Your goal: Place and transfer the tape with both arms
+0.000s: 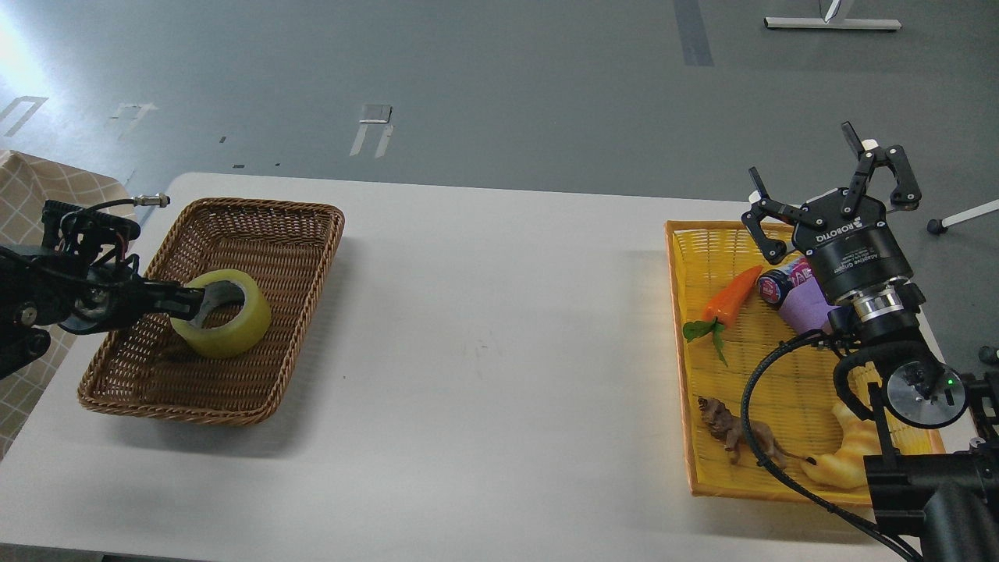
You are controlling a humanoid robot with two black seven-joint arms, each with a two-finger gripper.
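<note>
The tape [226, 324], a yellowish translucent roll with a grey core, is in the brown wicker basket [257, 226] at the left of the table. My left gripper [191, 303] comes in from the left and is opening at the roll's near wall, with one finger inside the core. The roll sits low in the basket; I cannot tell whether it touches the bottom. My right gripper [831, 191] is open and empty, fingers spread, raised above the far end of the yellow tray [687, 437] at the right.
The yellow tray holds an orange toy carrot [730, 297], a small can [776, 282], a purple object [808, 308], a brown lion figure [737, 437] and a yellow croissant toy [847, 453]. A patterned cloth [23, 195] lies off the table's left edge.
</note>
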